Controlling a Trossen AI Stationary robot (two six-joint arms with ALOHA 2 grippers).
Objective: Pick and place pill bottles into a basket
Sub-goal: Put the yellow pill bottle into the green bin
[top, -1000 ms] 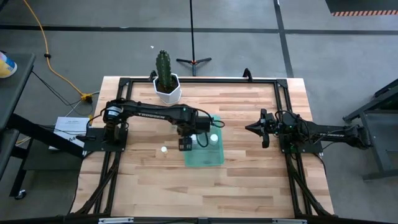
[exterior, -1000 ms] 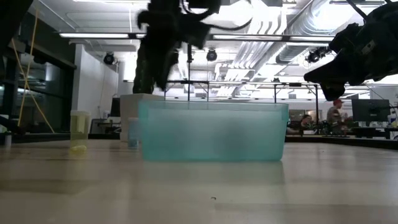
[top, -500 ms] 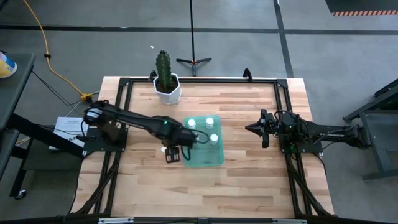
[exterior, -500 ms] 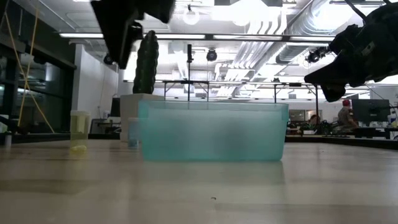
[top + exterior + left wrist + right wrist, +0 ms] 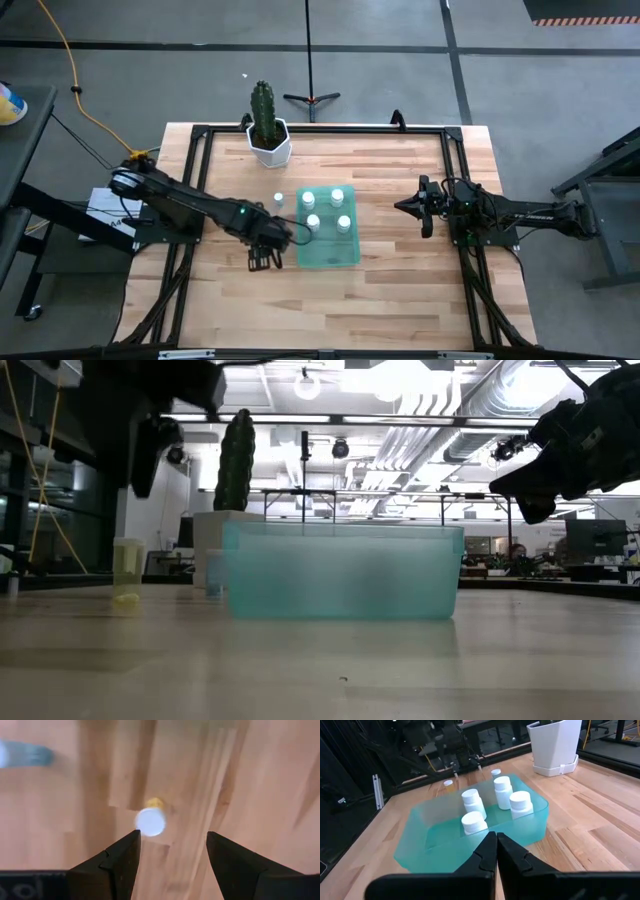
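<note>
Left wrist view: open left pincer above blurred, seemingly round-capped bottle.

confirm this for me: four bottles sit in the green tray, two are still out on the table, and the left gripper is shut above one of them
Not quite: the left gripper is open, not shut. The left wrist view shows its fingers spread apart above a bottle standing on the table. The rest holds: four bottles in the green tray, two outside.

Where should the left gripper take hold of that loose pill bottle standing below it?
Its round sides below the cap, from straight above: the pill bottle stands upright, bare table around it, under the open left gripper.
</note>
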